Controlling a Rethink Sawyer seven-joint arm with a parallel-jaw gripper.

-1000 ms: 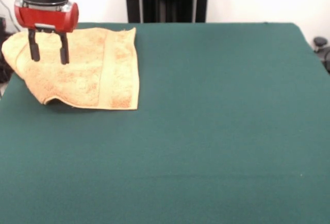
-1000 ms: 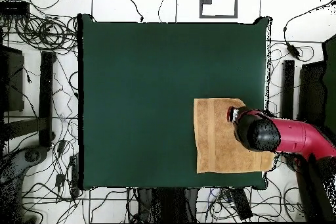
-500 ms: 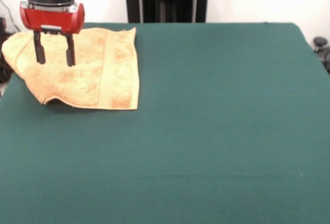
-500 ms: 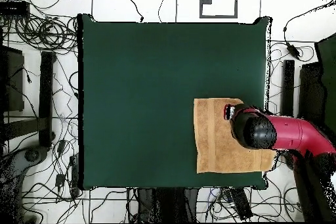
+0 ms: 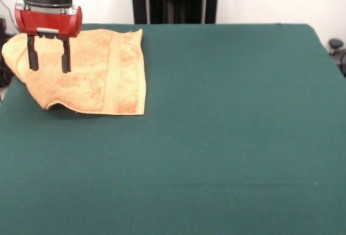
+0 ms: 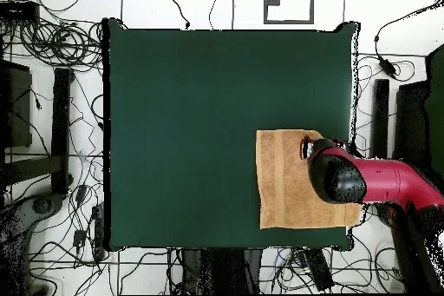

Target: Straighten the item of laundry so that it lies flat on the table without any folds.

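Observation:
The orange-tan towel [image 5: 92, 73] lies at the far left corner of the green table [image 5: 216, 138] in the front view, its left part hanging past the table's edge, its near left corner curled up. A woven band runs near its right edge. My gripper [image 5: 49, 65] hangs open and empty just above the towel's left part. In the overhead view the towel [image 6: 282, 180] sits at the table's [image 6: 191, 119] lower right, and the red arm and gripper [image 6: 334, 175] cover its right part.
The robot's black pedestal [image 5: 174, 0] stands behind the table's far edge. Cables [image 6: 61, 41] and stands surround the table on the floor. A dark object [image 5: 336, 46] shows past the table's right edge.
My gripper moved slightly right half a second ago, then back left and a little lower. It has stayed open. The towel has not moved.

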